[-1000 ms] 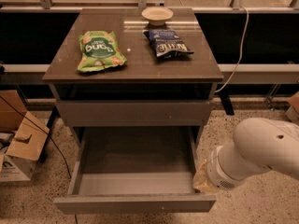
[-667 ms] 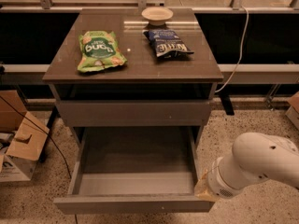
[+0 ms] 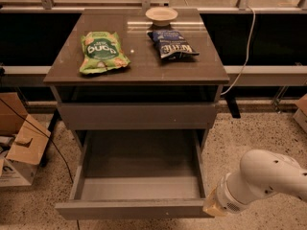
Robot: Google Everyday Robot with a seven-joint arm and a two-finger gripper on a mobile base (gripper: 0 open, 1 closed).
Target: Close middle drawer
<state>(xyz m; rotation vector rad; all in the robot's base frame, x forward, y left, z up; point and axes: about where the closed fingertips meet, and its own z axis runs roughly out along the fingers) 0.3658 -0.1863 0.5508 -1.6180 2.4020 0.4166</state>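
1. The middle drawer (image 3: 139,164) stands pulled out, low under the table (image 3: 144,63).
2. The gripper (image 3: 213,208) is at the drawer front's right end; whether it is apart or together cannot be told.

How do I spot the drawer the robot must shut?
Find the grey cabinet with a green snack bag on top. The middle drawer sits low, with the gripper by its front right corner. Unlike the shut drawer above, it is pulled out, showing its floor.
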